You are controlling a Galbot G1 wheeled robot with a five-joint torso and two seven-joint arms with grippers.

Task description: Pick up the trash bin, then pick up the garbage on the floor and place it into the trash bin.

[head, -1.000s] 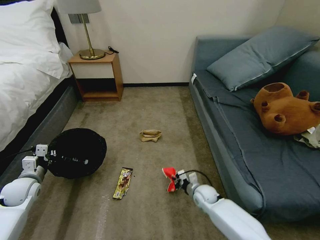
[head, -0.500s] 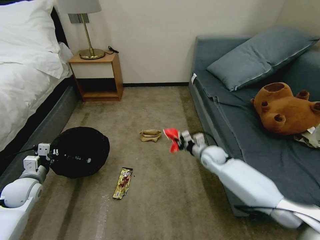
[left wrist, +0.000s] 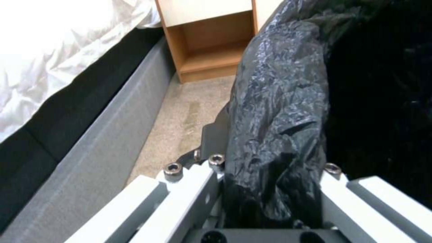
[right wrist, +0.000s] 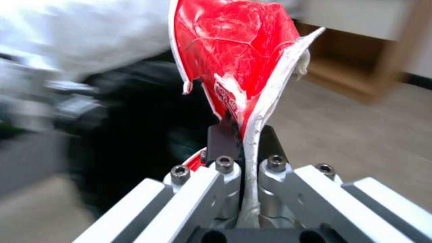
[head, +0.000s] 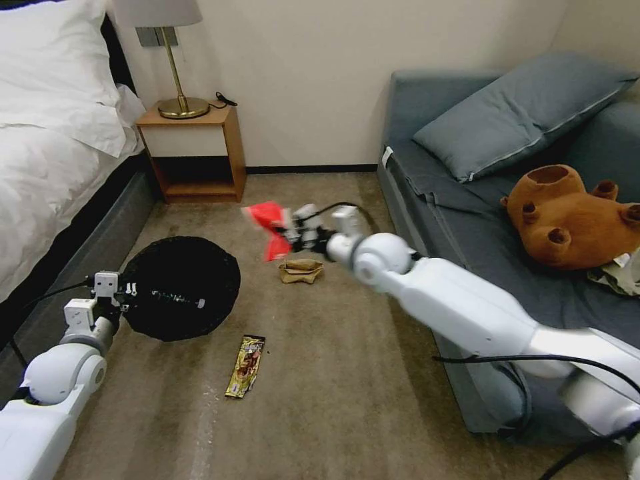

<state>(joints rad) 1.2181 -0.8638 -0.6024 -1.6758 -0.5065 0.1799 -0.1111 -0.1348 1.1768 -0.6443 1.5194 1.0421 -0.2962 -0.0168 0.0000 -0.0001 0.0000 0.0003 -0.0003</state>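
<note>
My left gripper (head: 137, 293) is shut on the rim of the trash bin (head: 183, 287), a round bin lined with a glossy black bag (left wrist: 279, 111), held above the carpet at the left. My right gripper (head: 288, 235) is shut on a red-and-white snack packet (head: 268, 223), a piece of the garbage, carried in the air just right of the bin's mouth. The packet (right wrist: 234, 64) sticks up from the closed jaws in the right wrist view, with the dark bin (right wrist: 135, 128) behind it. A gold-brown candy wrapper (head: 246, 365) and a tan paper bag (head: 301, 270) lie on the carpet.
A bed (head: 47, 153) runs along the left, with a wooden nightstand (head: 195, 153) and a lamp (head: 175, 60) at the back wall. A blue-grey sofa (head: 507, 280) with a pillow (head: 520, 113) and a brown plush bear (head: 570, 217) fills the right side.
My right arm has lifted the red packet from low near the front and swung it up and left toward the bin. The left arm has brought the bin slightly right and farther away.
</note>
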